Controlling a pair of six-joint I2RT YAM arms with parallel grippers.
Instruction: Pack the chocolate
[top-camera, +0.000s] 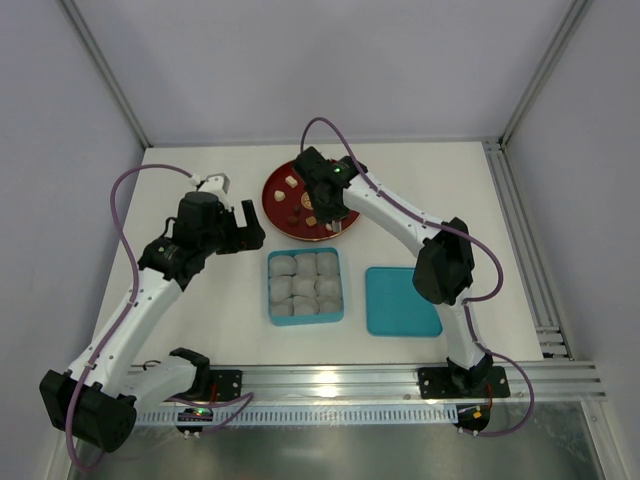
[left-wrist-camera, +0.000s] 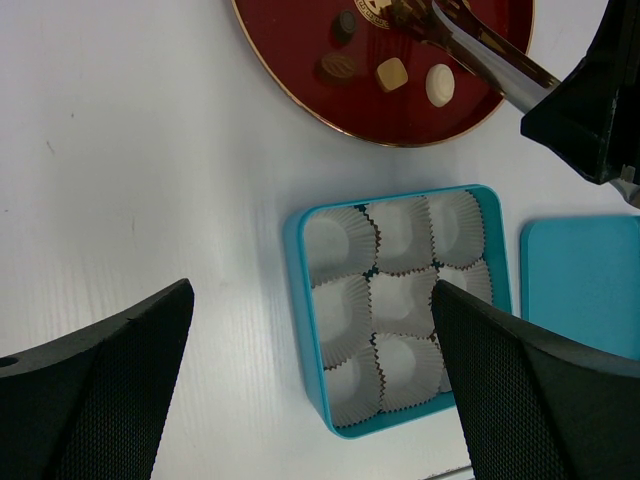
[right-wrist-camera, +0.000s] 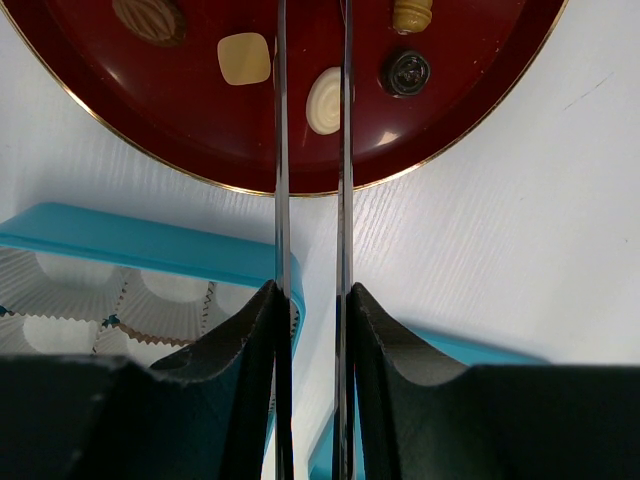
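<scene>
Several pieces of chocolate lie on a round red plate: a white oval, a cream square, a brown ribbed piece, a dark round piece and a tan one. My right gripper is shut on metal tongs, whose two blades reach over the plate with the white oval between them. I cannot tell whether the blades touch it. My left gripper hangs open to the left of the teal box of empty paper cups, holding nothing.
The box's teal lid lies flat to the right of the box. The right arm arcs over the table from the near right to the plate. An aluminium rail runs along the near edge.
</scene>
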